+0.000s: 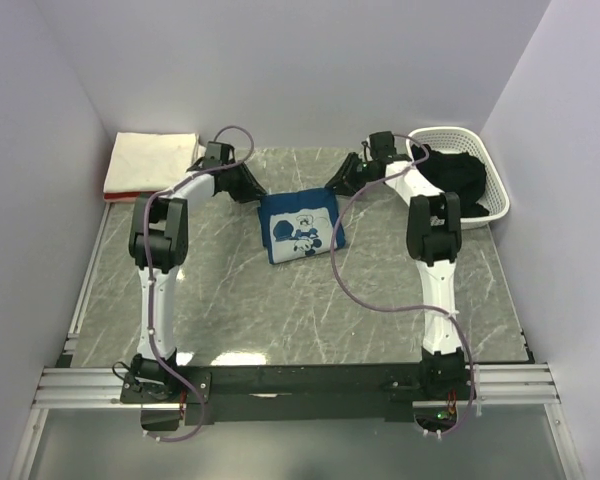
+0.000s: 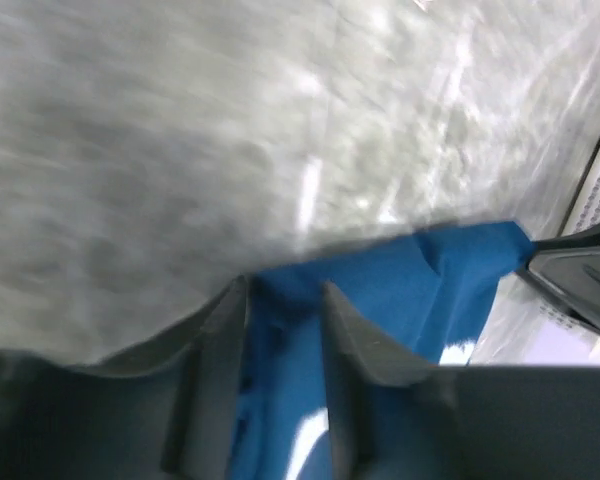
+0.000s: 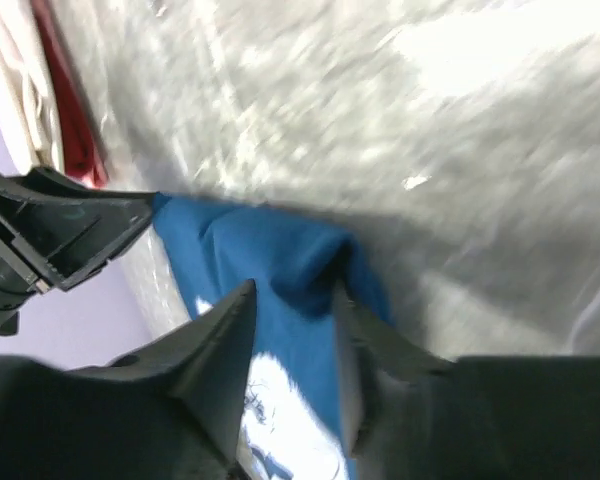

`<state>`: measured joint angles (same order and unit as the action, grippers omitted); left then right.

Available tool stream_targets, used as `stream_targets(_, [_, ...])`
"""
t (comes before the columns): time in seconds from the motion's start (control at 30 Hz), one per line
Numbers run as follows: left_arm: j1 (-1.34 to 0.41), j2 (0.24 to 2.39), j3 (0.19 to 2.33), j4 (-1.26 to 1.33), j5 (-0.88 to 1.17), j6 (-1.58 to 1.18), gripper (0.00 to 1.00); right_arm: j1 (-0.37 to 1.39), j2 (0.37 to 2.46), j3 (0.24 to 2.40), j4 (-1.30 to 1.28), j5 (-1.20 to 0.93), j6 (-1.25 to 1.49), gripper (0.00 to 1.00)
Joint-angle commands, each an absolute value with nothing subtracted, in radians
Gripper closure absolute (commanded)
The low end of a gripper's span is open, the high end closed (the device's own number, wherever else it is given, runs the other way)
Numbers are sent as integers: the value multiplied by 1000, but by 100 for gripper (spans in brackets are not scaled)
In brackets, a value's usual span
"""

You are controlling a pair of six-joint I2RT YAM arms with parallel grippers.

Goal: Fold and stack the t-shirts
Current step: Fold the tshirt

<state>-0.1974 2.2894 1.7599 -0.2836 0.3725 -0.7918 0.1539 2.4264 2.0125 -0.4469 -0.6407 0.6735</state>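
The navy blue t-shirt [image 1: 300,228] with a white printed graphic lies folded on the table's middle. My left gripper [image 1: 257,192] is at its far left corner and my right gripper [image 1: 335,184] at its far right corner. In the left wrist view the gripper [image 2: 285,290] has its jaws close together with blue cloth [image 2: 420,290] between them. In the right wrist view the gripper [image 3: 295,290] opens around a raised hump of blue cloth [image 3: 280,250]. The cream-white shirt [image 1: 155,155] lies folded on the pink-red one [image 1: 118,193] at the far left. The black shirt [image 1: 460,180] is in the basket.
The white lattice basket [image 1: 498,195] stands at the far right against the wall. Grey walls close in the table on three sides. A metal rail [image 1: 280,382] runs along the near edge by the arm bases.
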Motion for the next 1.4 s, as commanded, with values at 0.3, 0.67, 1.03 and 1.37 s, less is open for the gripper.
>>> stream_targets(0.3, [-161, 2067, 1575, -181, 387, -815, 54, 130, 2116, 1742, -416, -511, 577, 50])
stream_targets(0.67, [-278, 1832, 1111, 58, 357, -896, 43, 245, 1819, 1218, -221, -378, 523, 48])
stream_targets(1.03, [-356, 1853, 1114, 15, 287, -877, 55, 319, 1819, 1111, -236, -212, 532, 72])
stream_targets(1.37, [-356, 1887, 1095, 3, 281, -877, 99, 314, 1798, 1020, -221, -195, 542, 85])
